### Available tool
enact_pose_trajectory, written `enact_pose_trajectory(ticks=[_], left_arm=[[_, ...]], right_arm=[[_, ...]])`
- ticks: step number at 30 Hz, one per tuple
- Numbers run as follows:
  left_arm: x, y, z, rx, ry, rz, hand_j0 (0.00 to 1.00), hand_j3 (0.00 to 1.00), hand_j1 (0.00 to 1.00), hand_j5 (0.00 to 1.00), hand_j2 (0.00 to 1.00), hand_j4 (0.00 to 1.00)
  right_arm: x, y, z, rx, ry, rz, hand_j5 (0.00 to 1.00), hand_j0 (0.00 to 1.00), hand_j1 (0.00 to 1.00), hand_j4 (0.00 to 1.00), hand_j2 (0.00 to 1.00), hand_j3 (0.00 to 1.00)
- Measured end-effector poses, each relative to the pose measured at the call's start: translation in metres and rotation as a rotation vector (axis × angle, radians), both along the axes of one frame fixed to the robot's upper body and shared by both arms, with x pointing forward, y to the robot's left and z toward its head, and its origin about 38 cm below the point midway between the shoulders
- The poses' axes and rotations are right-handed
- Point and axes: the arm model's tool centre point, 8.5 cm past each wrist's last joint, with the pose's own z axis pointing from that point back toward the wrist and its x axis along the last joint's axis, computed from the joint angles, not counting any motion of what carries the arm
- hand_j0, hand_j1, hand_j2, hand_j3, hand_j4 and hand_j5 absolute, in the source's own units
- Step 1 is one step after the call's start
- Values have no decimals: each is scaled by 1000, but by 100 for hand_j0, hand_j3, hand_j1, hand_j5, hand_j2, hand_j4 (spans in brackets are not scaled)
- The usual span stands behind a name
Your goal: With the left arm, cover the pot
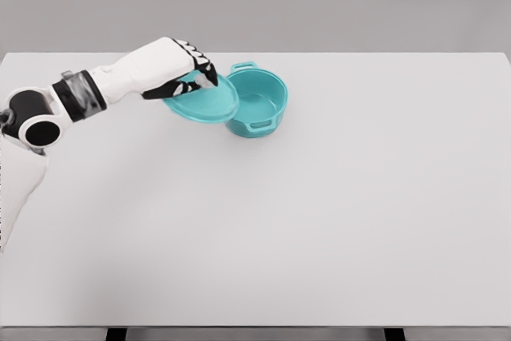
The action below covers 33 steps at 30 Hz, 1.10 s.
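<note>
A teal pot (259, 103) with two side handles stands open on the white table (319, 213), left of centre toward the back. My left hand (190, 69) is shut on a teal round lid (206, 105), gripping it from above. The lid hangs tilted just left of the pot, its right edge overlapping the pot's left rim. The lid's knob is hidden under my fingers. My left arm reaches in from the left edge.
The table's back edge runs just behind the pot, against a grey wall.
</note>
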Motion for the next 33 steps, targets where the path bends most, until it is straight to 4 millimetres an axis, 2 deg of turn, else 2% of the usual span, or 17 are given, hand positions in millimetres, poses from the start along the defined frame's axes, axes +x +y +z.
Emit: enact_pose_trajectory(ticks=[11, 26, 33], left_arm=[[8, -26, -12, -49, 40, -18, 50, 50, 50, 50, 50, 50], [30, -49, -12, -106, 87, -14, 51, 51, 51, 51, 51, 51], [38, -56, -20, -123, 126, -6, 51, 51, 51, 51, 51, 51]], right_arm=[[0, 0, 0, 0, 0, 0, 100, 100, 100, 100, 100, 100], [0, 0, 0, 0, 0, 0, 100, 100, 100, 100, 100, 100], [0, 0, 0, 0, 0, 0, 100, 100, 100, 100, 100, 100]])
